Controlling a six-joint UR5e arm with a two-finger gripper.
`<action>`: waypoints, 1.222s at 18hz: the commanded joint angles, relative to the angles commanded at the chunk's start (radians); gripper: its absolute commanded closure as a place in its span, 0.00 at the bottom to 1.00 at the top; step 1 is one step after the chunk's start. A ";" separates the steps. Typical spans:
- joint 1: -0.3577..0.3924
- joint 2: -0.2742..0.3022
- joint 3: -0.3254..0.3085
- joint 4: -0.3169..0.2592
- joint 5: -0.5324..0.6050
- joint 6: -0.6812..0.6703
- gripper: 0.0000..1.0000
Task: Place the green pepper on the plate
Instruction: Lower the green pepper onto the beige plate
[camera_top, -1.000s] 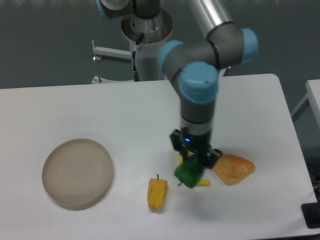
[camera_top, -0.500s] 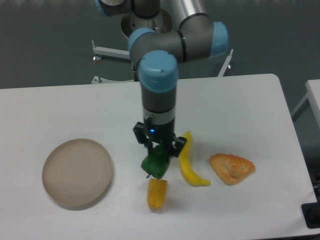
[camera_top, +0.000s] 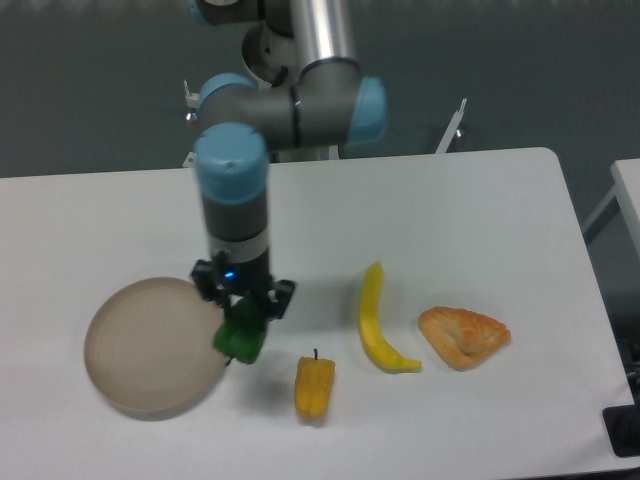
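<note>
- Leftward travel since the earlier frames: the arm carried the pepper from beside the banana, past the orange-yellow pepper, to the plate's right edge.
- Black two-finger gripper (camera_top: 243, 318) pointed down at a slight tilt, fingers pinched on the small glossy bright green lumpy bell pepper (camera_top: 241, 339), which hung from them.
- Green pepper looked lifted off the table, sitting at the right rim of the round shallow beige-tan matte plate (camera_top: 135, 348); it overlapped the rim in this view, not yet over the dish's middle.
- Whether the pepper touched the rim could not be told from this single view.
- Grey-and-blue jointed arm (camera_top: 234, 190) rose from the gripper and bent back to its base at the table's far edge.
- Orange-yellow pepper with a dark stem (camera_top: 314, 386) lay on the white table (camera_top: 470, 220) just right of the gripper, apart from the held pepper.
- Curved yellow banana (camera_top: 377, 322) lay farther right, untouched.
- Golden-brown triangular pastry-like piece (camera_top: 463, 336) lay beyond the banana, near it but apart.
- Progress, judged: grasp and lift done, most of the carry done.
- Left to do: shift a little more left so the pepper is over the plate's centre, lower, open the fingers, withdraw.
- Risk, judged: releasing here could drop the pepper on the rim and let it roll off onto the table.
</note>
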 joint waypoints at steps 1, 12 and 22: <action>-0.020 -0.011 -0.002 0.003 0.000 -0.006 0.72; -0.094 -0.054 -0.061 0.126 -0.097 0.118 0.72; -0.094 -0.057 -0.071 0.124 -0.097 0.119 0.70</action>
